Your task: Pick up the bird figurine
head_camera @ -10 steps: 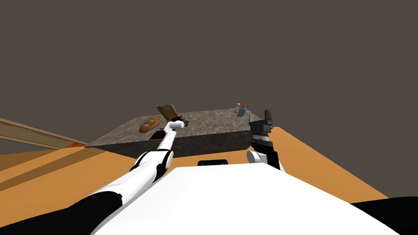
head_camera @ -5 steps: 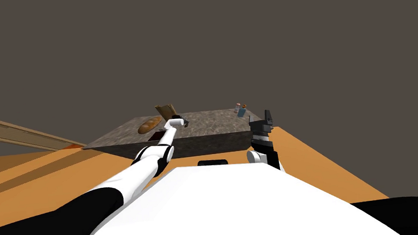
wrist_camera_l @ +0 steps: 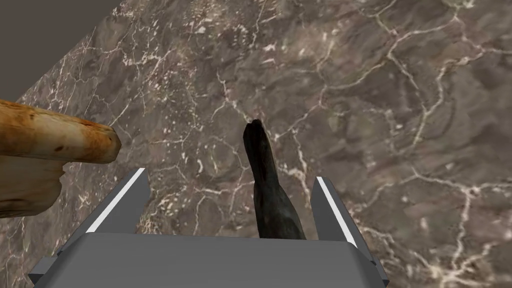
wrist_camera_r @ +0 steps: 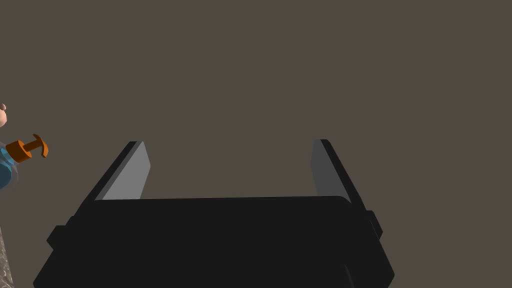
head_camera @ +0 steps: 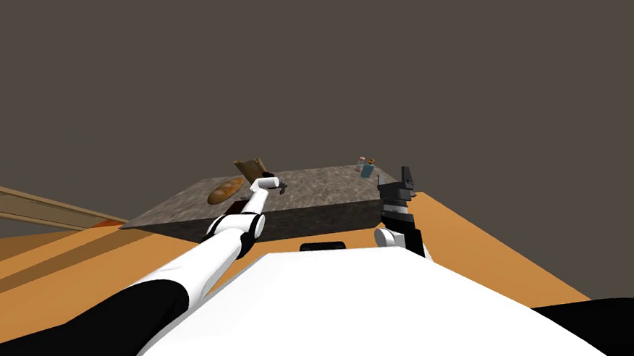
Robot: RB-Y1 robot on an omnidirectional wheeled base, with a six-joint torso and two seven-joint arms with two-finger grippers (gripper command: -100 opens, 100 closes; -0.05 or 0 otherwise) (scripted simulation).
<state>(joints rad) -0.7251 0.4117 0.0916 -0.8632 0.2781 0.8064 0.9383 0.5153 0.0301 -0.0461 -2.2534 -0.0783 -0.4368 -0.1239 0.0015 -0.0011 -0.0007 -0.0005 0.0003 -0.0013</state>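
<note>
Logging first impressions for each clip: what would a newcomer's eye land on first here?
A dark bird figurine sits on the veined brown marble top, between the open jaws of the left gripper, nearer one of them. Beside that gripper a tan parchment scroll juts in. The right gripper hangs open at the top's near right corner.

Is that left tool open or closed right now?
Open: the left tool's fingers stand wide apart, with the dark bird between them.
</note>
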